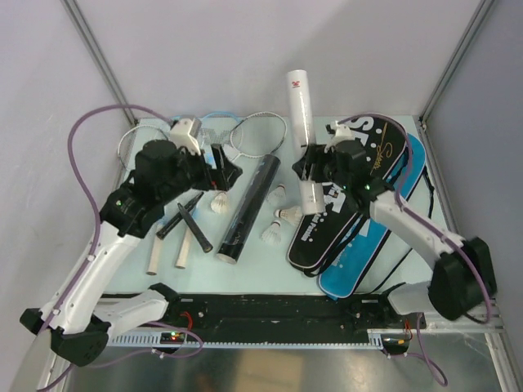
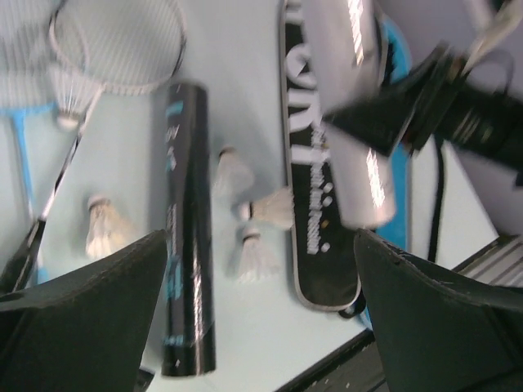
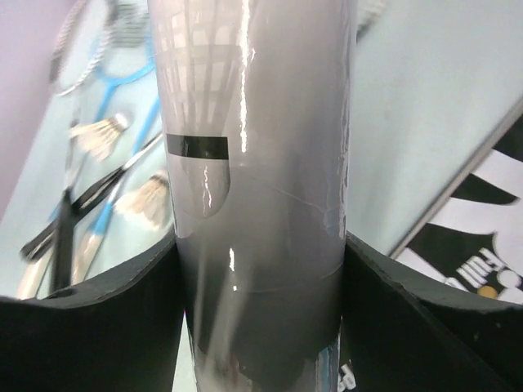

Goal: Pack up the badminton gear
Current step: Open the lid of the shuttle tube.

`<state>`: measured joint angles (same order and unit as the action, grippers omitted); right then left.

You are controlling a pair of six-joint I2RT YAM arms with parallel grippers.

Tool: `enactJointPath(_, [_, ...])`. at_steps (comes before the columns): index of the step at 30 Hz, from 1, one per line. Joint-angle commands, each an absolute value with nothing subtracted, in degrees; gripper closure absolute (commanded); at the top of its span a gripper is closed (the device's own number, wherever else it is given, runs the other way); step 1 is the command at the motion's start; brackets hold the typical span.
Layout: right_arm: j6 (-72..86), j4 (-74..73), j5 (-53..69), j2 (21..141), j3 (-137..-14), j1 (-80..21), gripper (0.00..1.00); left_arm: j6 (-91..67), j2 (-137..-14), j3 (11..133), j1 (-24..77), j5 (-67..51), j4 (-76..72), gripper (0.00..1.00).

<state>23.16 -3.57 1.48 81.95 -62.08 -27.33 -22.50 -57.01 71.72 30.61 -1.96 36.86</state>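
White tube (image 1: 299, 114) stands near-upright, right gripper (image 1: 309, 169) clamped around its lower part, over the black bag (image 1: 347, 208) at table right. Left gripper (image 1: 222, 174) spread wide, empty, above the rackets (image 1: 255, 135). Black tube (image 1: 249, 208) lies flat mid-table, shuttlecocks (image 1: 283, 215) loose beside it.

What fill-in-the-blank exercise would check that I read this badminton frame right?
1. The right gripper is shut on the raised tube, which is ___.
2. The left gripper is ___ and holds nothing.
3. The black bag lies ___ the blue bag.
4. The tube lying flat beside the shuttlecocks is ___.
Missing words: white; open; on top of; black.
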Motion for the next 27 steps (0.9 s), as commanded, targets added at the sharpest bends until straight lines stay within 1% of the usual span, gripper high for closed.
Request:
enactJointPath(1, [15.7, 8.28, 9.74, 70.78, -54.12, -30.65, 0.56, -17.56, -59.06, 84.0, 30.09, -6.08, 35.52, 0.01])
enactJointPath(5, [12.65, 11.22, 18.52, 61.28, -47.3, -31.7, 0.55, -15.24, -61.18, 94.35, 29.49, -6.92, 38.71, 0.02])
enactJointPath(7, [9.69, 10.98, 22.34, 58.54, -45.02, -32.69, 0.54, -15.02, -63.0, 99.41, 28.91, -7.86, 41.23, 0.03])
enactJointPath(10, [5.02, 8.68, 24.3, 56.27, -43.16, -34.96, 0.54, -14.84, -65.25, 104.4, 28.38, -11.51, 44.46, 0.05])
enactJointPath(13, [1.63, 6.64, 25.56, 54.58, -42.0, -37.83, 0.53, -14.99, -66.16, 105.85, 27.7, -13.5, 46.6, 0.07])
enactJointPath(19, [-0.86, 6.62, 26.31, 51.87, -39.72, -40.94, 0.53, -16.31, -67.19, 105.93, 26.64, -20.6, 49.05, 0.19])
enactJointPath(27, [-1.88, 5.67, 26.62, 49.98, -38.15, -41.99, 0.55, -17.26, -68.44, 104.66, 24.54, -21.94, 51.39, 0.33])
